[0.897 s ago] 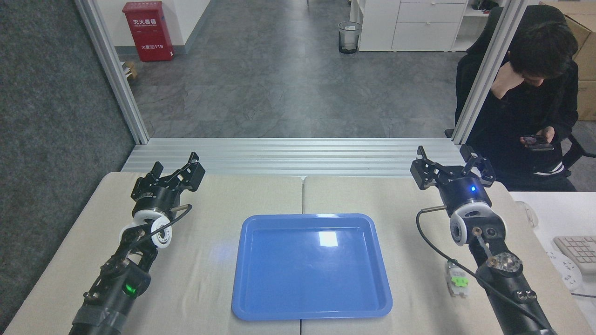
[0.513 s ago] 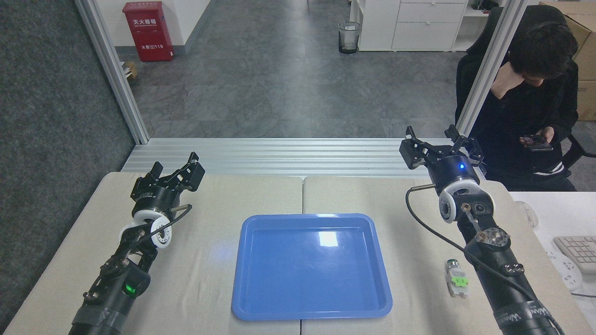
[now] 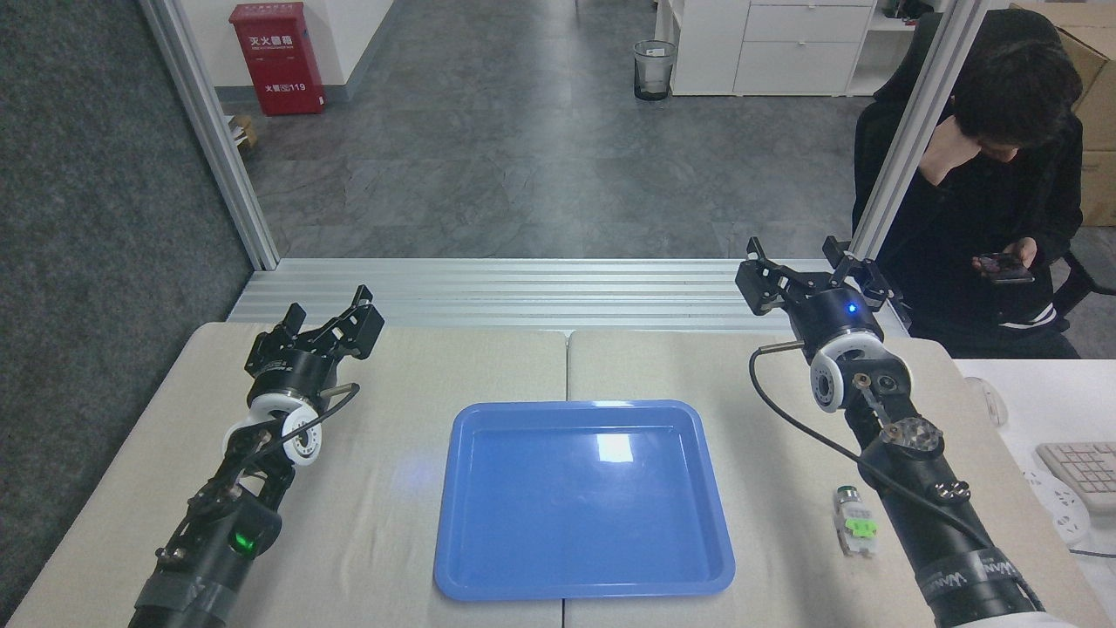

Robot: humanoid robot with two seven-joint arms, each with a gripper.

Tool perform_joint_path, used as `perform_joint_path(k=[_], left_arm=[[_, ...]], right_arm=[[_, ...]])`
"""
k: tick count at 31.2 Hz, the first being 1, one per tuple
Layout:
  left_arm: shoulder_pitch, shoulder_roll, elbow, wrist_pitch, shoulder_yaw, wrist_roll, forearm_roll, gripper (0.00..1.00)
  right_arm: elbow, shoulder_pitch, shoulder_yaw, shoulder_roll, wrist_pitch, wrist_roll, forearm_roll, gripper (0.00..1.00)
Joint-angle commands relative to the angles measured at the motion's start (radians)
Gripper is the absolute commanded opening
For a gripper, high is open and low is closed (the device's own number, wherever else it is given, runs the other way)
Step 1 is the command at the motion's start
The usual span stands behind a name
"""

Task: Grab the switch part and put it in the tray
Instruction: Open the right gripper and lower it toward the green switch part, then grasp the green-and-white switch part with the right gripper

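Far left: dark carpeted wall panel (image 3: pixel 96 201) beside a slanted aluminium post (image 3: pixel 214 135). Behind the post, a red cabinet (image 3: pixel 277 58) stands on the grey floor.

Left arm enters from the bottom left corner and runs up over the table (image 3: pixel 392 488), which is covered in beige cloth. A green light shows low on the arm. Left gripper (image 3: pixel 330 321) sits near the table's far left edge, fingers spread apart, nothing between them.

Centre: blue tray (image 3: pixel 453 488) lies flat on the table, straddling the seam between the two tabletop halves. Glossy, with a window glare patch on its floor. Nothing inside it. Past the table's far edge, a ribbed aluminium sill (image 3: pixel 540 292); farther back, a mesh waste bin (image 3: pixel 654 70) and white drawers (image 3: pixel 793 44).

Right of the tray: switch part (image 3: pixel 854 522) lies on the cloth, well apart from the tray's right rim and just beside the right forearm, on its left. Its long axis runs roughly toward and away from the camera, silvery cylinder end at the far side, green piece in the middle. Nothing touches it.

Right arm comes in from the bottom right; a black cable (image 3: pixel 785 419) loops off its wrist. Right gripper (image 3: pixel 811 279) is raised above the table's far right edge, over the sill, fingers wide apart and empty; blue light lit on its body.

Far right: a person (image 3: pixel 994 209) in dark clothing, seated, holding a phone (image 3: pixel 1003 264). A keyboard (image 3: pixel 1081 467) lies on a white desk.
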Motion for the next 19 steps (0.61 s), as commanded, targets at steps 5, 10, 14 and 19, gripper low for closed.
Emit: perform_joint_path(k=[5, 10, 14, 19], left_arm=[[0.0, 0.001, 0.0, 0.0, 0.0, -0.001, 0.0, 1.0], [0.0, 0.0, 0.0, 0.0, 0.0, 0.001, 0.0, 1.0], [0.0, 0.001, 0.0, 0.0, 0.0, 0.001, 0.0, 1.0], [0.0, 0.001, 0.0, 0.0, 0.0, 0.001, 0.0, 1.0]], right_arm=[[0.064, -0.011, 0.02, -0.076, -0.092, 0.018, -0.009, 0.97], [0.061, 0.006, 0.02, -0.073, -0.091, 0.021, -0.013, 0.95], [0.06, 0.034, 0.02, -0.073, -0.091, 0.019, -0.013, 0.94], [0.009, 0.092, 0.005, -0.081, -0.094, 0.024, -0.019, 0.94]])
